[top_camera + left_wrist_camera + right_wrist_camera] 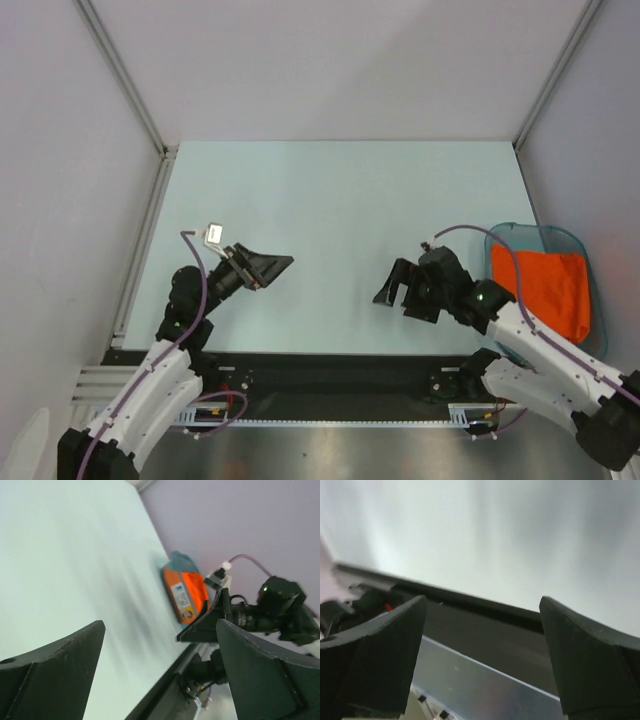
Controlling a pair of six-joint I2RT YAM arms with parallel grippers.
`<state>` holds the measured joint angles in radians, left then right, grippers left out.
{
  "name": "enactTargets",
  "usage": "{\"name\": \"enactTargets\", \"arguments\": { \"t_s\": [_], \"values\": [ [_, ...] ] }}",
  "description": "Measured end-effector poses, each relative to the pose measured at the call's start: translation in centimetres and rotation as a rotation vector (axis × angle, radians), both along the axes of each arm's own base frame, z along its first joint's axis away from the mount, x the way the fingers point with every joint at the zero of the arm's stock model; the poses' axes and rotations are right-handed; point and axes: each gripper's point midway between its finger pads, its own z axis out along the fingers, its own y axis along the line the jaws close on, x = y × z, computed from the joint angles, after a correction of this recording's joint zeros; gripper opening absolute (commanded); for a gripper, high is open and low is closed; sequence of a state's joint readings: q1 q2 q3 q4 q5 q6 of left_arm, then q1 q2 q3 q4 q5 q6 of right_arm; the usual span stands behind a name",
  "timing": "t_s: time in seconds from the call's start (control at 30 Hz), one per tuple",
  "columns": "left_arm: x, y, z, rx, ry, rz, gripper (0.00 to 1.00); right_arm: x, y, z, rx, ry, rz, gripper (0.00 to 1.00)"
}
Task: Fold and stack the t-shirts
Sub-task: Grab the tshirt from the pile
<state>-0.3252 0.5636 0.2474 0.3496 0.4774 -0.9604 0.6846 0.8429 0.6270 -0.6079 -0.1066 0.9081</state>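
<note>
The orange t-shirt (pixel 543 286) lies bunched inside the teal plastic bin (pixel 583 244) at the table's right edge. It also shows in the left wrist view (pixel 194 591), behind the bin's wall with a label. My left gripper (pixel 281 264) is open and empty above the table's left part, pointing right. My right gripper (pixel 392 288) is open and empty at the table's centre-right, left of the bin, pointing left. In the right wrist view only the table edge shows between the open fingers (pixel 375 655).
The pale table (pixel 340 190) is enclosed by grey walls with metal frame posts at left and right. A black strip and metal rail (pixel 330 375) run along the near edge by the arm bases.
</note>
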Motion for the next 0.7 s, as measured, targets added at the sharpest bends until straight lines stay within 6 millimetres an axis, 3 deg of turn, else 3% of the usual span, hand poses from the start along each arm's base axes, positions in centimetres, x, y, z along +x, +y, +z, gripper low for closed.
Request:
{"name": "enactTargets", "arguments": {
  "t_s": [0.07, 0.2, 0.37, 0.43, 0.47, 0.53, 0.63, 0.7],
  "values": [
    [1.0, 0.3, 0.6, 0.039, 0.01, 0.037, 1.0, 1.9, -1.8, 0.1, -0.11, 0.028, -0.07, 1.0],
    [3.3, 1.0, 2.7, 0.142, 0.011, 0.109, 1.0, 7.8, -5.8, 2.5, -0.22, 0.036, -0.206, 1.0],
    [5.7, 1.8, 6.1, 0.284, -0.011, 0.167, 1.0, 14.2, -13.3, 5.5, -0.261, 0.002, -0.398, 0.98],
    [5.7, 2.2, 6.6, 0.319, -0.026, 0.182, 1.0, 15.2, -16.5, 6.0, -0.274, -0.004, -0.494, 0.9],
    [5.3, 2.4, 6.6, 0.338, -0.039, 0.183, 1.0, 15.4, -18.5, 6.1, -0.289, -0.006, -0.555, 0.81],
    [4.3, 2.9, 6.6, 0.385, -0.077, 0.169, 1.0, 15.2, -23.2, 5.7, -0.32, 0.016, -0.704, 0.76],
    [2.6, 3.0, 6.8, 0.446, -0.143, 0.124, 1.0, 13.4, -28.5, 3.9, -0.389, 0.087, -0.873, 0.77],
    [1.7, 2.7, 6.9, 0.482, -0.175, 0.084, 1.0, 12.0, -30.6, 2.1, -0.448, 0.155, -0.933, 0.76]
  ]
}}
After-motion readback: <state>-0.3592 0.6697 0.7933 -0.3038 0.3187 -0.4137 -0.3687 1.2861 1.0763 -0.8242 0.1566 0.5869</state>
